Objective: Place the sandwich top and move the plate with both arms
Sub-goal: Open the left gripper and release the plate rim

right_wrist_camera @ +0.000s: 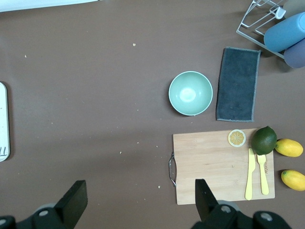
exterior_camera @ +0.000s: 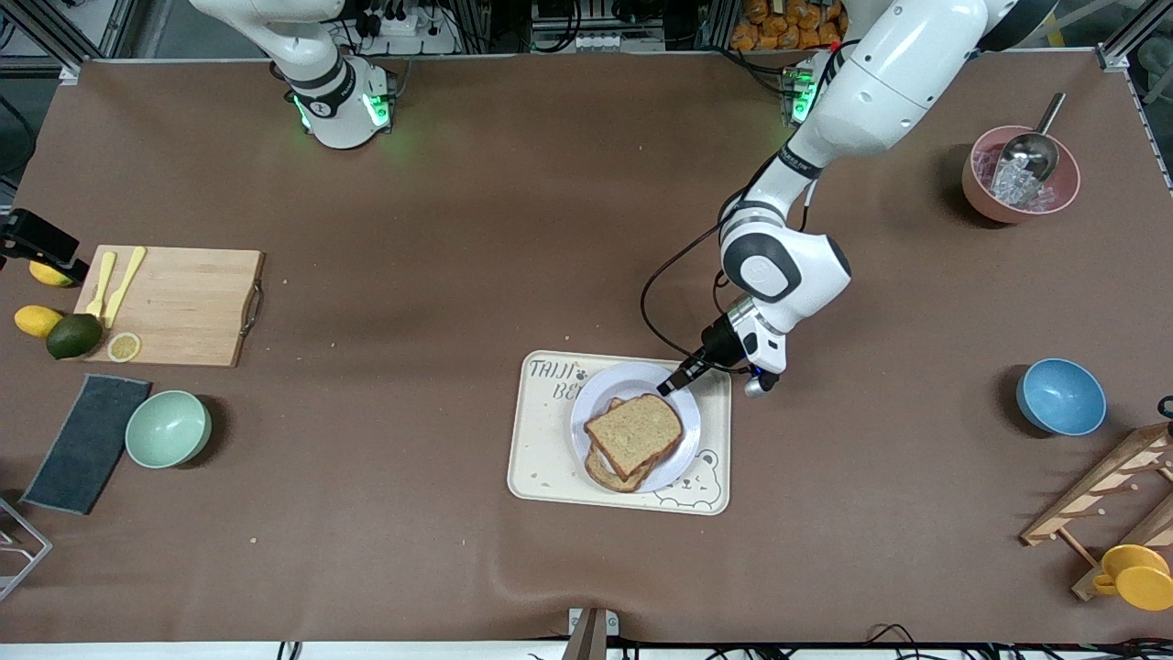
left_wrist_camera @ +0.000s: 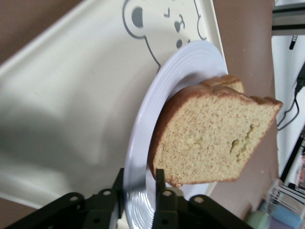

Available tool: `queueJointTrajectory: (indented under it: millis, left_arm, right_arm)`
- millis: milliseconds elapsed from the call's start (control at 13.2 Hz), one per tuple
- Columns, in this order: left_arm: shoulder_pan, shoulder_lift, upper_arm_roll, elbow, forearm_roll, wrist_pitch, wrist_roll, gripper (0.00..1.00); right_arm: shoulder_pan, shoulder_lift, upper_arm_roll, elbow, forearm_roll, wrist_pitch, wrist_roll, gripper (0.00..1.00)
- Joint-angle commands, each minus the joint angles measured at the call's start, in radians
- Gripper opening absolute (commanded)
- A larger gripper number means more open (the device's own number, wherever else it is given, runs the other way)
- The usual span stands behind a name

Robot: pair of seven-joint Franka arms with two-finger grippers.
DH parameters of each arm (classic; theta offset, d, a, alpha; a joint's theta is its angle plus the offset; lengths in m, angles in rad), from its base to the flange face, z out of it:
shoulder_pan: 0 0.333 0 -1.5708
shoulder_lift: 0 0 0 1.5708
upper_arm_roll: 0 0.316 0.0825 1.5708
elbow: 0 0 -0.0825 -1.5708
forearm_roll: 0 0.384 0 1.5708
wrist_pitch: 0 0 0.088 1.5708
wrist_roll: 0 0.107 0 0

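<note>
The sandwich top (exterior_camera: 634, 434), a plain brown bread slice, lies on a lower slice (exterior_camera: 607, 473) on the pale plate (exterior_camera: 612, 386). The plate stands on the cream bear-print tray (exterior_camera: 541, 449). My left gripper (exterior_camera: 678, 378) is at the plate's rim on the side toward the robots. In the left wrist view the left gripper (left_wrist_camera: 139, 183) is opening around the plate's rim (left_wrist_camera: 145, 129), next to the sandwich top (left_wrist_camera: 209, 138). My right gripper (right_wrist_camera: 139, 198) is open and empty, high over bare table beside the wooden cutting board (right_wrist_camera: 221, 167). It is at the left edge of the front view.
Toward the right arm's end are the cutting board (exterior_camera: 174, 302) with yellow cutlery, a lime, lemons, a mint bowl (exterior_camera: 168, 428) and a grey cloth (exterior_camera: 87, 443). Toward the left arm's end are a pink bowl with a scoop (exterior_camera: 1019, 174), a blue bowl (exterior_camera: 1060, 396) and a wooden rack (exterior_camera: 1109, 495).
</note>
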Motion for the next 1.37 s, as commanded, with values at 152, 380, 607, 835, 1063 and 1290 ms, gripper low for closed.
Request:
queueJointTrajectory:
  millis: [152, 380, 607, 835, 1063, 1290]
  left_arm:
    - [-0.014, -0.071, 0.006, -0.024, -0.029, 0.088, 0.054, 1.00]
    - [-0.007, -0.077, 0.014, -0.024, -0.024, 0.177, 0.174, 1.00]
    - [0.049, -0.079, 0.020, -0.015, -0.003, 0.179, 0.281, 1.00]
    - [0.118, -0.077, 0.018, -0.014, 0.161, 0.176, 0.294, 1.00]
    - [0.184, -0.073, 0.018, -0.014, 0.322, 0.137, 0.292, 1.00]
    - [0.223, -0.071, 0.023, -0.020, 0.440, 0.074, 0.292, 1.00]
  right_arm:
    - [-0.025, 0.010, 0.012, 0.018, 0.015, -0.014, 0.000, 1.00]
    - [-0.029, 0.010, 0.012, 0.017, 0.015, -0.014, 0.000, 1.00]
    - [-0.032, 0.010, 0.012, 0.017, 0.015, -0.014, 0.000, 1.00]
    - [-0.032, 0.010, 0.012, 0.017, 0.015, -0.014, 0.000, 1.00]
    - [-0.034, 0.010, 0.012, 0.015, 0.016, -0.014, 0.000, 1.00]
    - [-0.034, 0.010, 0.012, 0.015, 0.015, -0.014, 0.000, 1.00]
